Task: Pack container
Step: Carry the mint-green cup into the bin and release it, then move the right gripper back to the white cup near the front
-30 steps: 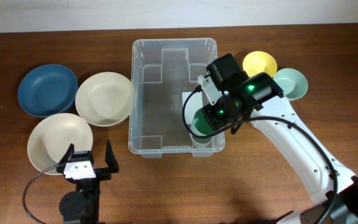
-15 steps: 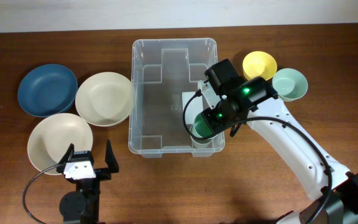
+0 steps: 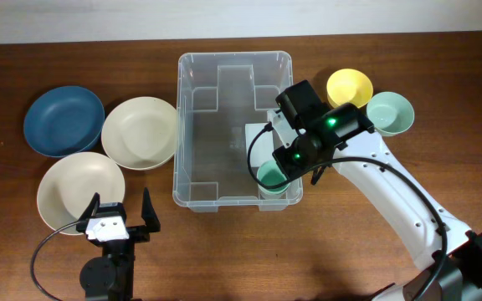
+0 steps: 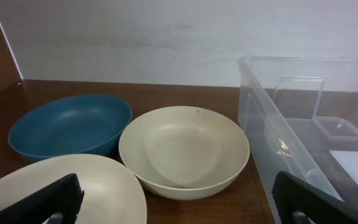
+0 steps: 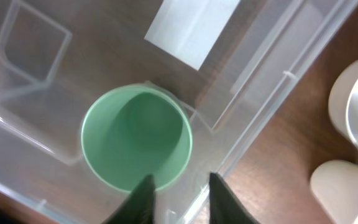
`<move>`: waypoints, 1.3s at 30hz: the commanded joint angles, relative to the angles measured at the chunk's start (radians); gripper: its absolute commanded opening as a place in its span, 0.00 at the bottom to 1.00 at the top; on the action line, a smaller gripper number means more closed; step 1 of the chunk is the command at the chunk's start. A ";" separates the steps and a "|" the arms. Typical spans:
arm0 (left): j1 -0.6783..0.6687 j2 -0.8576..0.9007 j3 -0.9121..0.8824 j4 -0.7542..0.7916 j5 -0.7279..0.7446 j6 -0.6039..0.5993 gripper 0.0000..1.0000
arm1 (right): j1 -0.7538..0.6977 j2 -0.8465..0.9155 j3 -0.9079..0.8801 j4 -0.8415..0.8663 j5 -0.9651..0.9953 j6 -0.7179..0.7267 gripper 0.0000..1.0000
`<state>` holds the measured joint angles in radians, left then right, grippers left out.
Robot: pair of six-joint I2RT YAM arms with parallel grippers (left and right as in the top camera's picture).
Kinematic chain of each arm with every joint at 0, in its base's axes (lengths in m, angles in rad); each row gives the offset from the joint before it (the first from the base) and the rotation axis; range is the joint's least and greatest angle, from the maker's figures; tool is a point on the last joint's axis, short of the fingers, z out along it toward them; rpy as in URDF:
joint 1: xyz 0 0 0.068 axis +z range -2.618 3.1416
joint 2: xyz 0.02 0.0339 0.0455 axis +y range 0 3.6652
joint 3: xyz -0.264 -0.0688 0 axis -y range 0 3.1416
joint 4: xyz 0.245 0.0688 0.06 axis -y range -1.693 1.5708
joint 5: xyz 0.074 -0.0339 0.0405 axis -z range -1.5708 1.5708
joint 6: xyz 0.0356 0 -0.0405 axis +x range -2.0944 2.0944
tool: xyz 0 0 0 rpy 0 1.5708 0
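The right gripper (image 5: 179, 190) is placed at the container's (image 3: 234, 55) 4 o'clock corner. Its fingers (image 5: 143, 196) are parted, just above a green cup they have let go.

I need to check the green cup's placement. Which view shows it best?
The right wrist view: it looks straight down into the green cup, nearly its whole rim visible, in a corner of the container. Overhead, the right arm covers part of it. The left wrist view does not show it.
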<state>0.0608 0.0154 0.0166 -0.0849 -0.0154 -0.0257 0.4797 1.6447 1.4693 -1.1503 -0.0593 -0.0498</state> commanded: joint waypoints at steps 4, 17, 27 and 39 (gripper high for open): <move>-0.006 -0.008 -0.008 0.002 -0.007 0.013 1.00 | 0.005 0.002 -0.007 0.030 0.011 -0.003 0.34; -0.006 -0.008 -0.008 0.002 -0.007 0.013 1.00 | -0.160 -0.024 0.128 0.033 0.052 0.113 0.33; -0.006 -0.008 -0.008 0.002 -0.007 0.013 1.00 | -0.522 -0.039 0.139 -0.145 0.052 0.162 0.38; -0.006 -0.008 -0.008 0.002 -0.007 0.013 1.00 | -0.706 -0.018 -0.048 0.035 -0.039 0.171 0.38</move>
<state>0.0608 0.0154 0.0166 -0.0849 -0.0154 -0.0257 -0.2249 1.6150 1.4940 -1.1503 -0.0559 0.1093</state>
